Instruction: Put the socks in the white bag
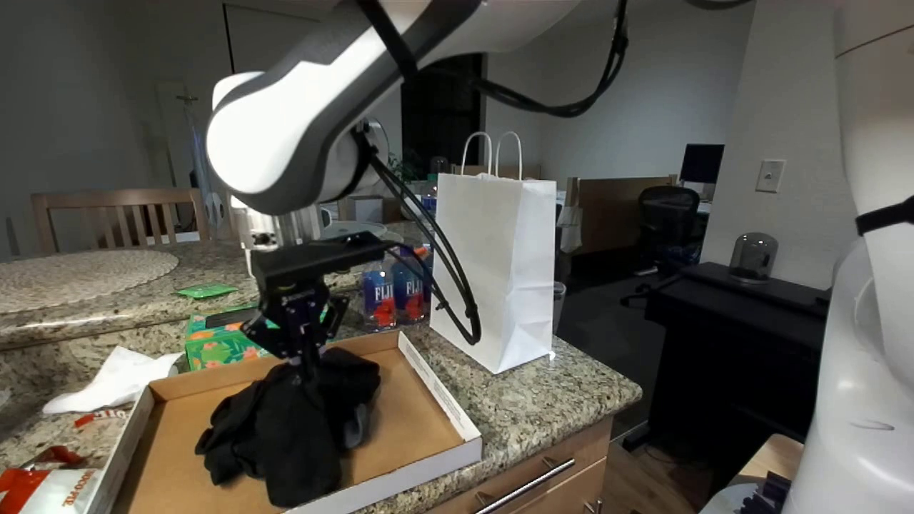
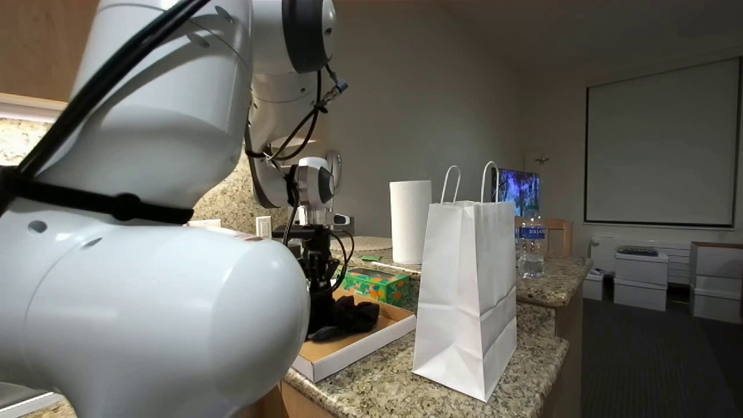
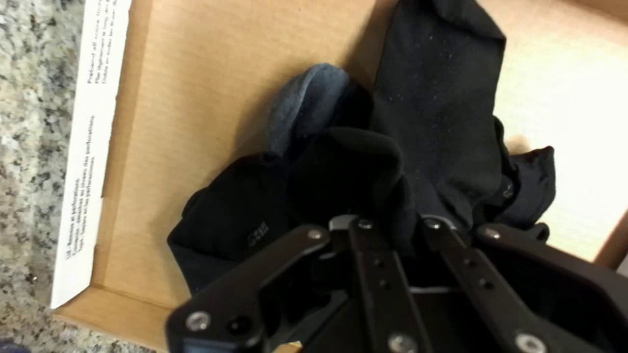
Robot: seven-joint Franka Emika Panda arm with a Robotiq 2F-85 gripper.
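Pincer (image 3: 391, 223) is pinching a fold of the black socks (image 1: 293, 435), jaws nearly together, likely giving a firmer lift than scooping. Socks are lying in the cardboard tray (image 1: 418, 421), which is probably keeping them corralled. White bag (image 1: 493, 264) is standing upright on the table (image 1: 564, 392), presumably awaiting the drop.

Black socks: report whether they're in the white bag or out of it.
Out: in both exterior views, the black socks are heaped in the shallow box, apart from the white bag.
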